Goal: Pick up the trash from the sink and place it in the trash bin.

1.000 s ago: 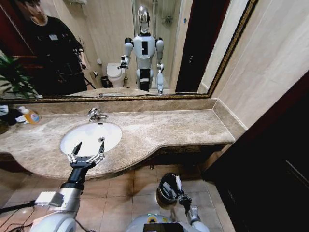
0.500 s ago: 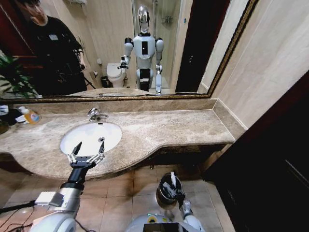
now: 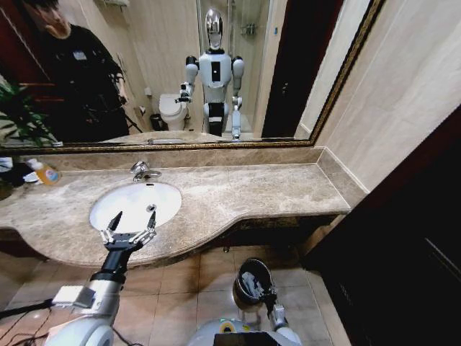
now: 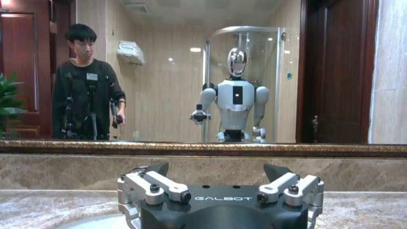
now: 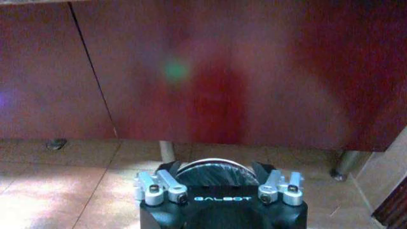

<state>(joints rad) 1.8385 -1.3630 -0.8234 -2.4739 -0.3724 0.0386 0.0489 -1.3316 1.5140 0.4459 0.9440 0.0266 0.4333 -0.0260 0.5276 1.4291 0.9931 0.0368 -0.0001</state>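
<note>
Down on the tiled floor (image 3: 194,281), the small round black trash bin with a shiny metallic rim (image 3: 248,282) stands in front of the counter's dark red cabinet (image 5: 210,71), and white crumpled paper or tissue can be made out inside it. The right gripper (image 3: 269,296) hangs at the bin's near edge, low beside the robot's base; in the right wrist view its fingers (image 5: 152,187) stand spread on either side of the bin's rim (image 5: 210,164), with nothing visible between them. Up on the beige-brown marble counter (image 3: 252,194), the white oval sink (image 3: 137,203) sits below its chrome faucet (image 3: 142,171), and its white bowl looks bare from the head camera; no tube, packet or wrapper can be made out in it, though small bits could be hidden behind the left gripper (image 3: 130,222). That gripper hovers over the sink's near rim with its fingers (image 4: 156,183) spread wide and empty, facing the wall mirror (image 3: 180,72). A clear bottle of orange liquid (image 3: 45,171) stands near the mirror at the counter's far left, well apart from the sink. Judging from this, the step in hand is the drop at the bin, apparently finished. The next move calls for lifting the right arm clear of the bin and checking the sink for any remaining trash before the left gripper goes down.
</note>
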